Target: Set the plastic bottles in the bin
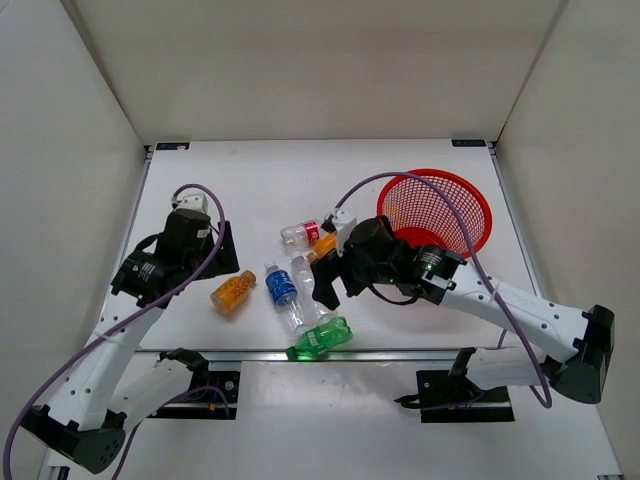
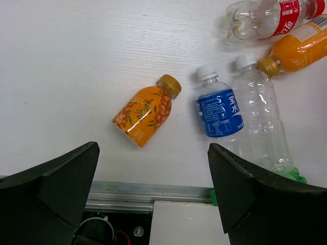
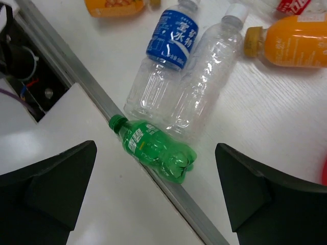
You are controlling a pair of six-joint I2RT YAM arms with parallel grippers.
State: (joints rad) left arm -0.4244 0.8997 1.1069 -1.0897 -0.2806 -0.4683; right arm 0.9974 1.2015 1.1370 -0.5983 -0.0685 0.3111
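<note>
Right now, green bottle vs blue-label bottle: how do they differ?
The green bottle is tinted green with a green cap; the blue-label bottle is clear with a white cap. The green bottle lies across the table's near edge; the blue-label bottle lies fully on the table. Both lie on their sides, capped.

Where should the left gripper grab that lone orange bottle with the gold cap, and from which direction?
Take the lone orange bottle across the middle of its body, coming straight down from above. It lies flat on its side, with bare table along both long sides, so the open left gripper could probably close across its width.
</note>
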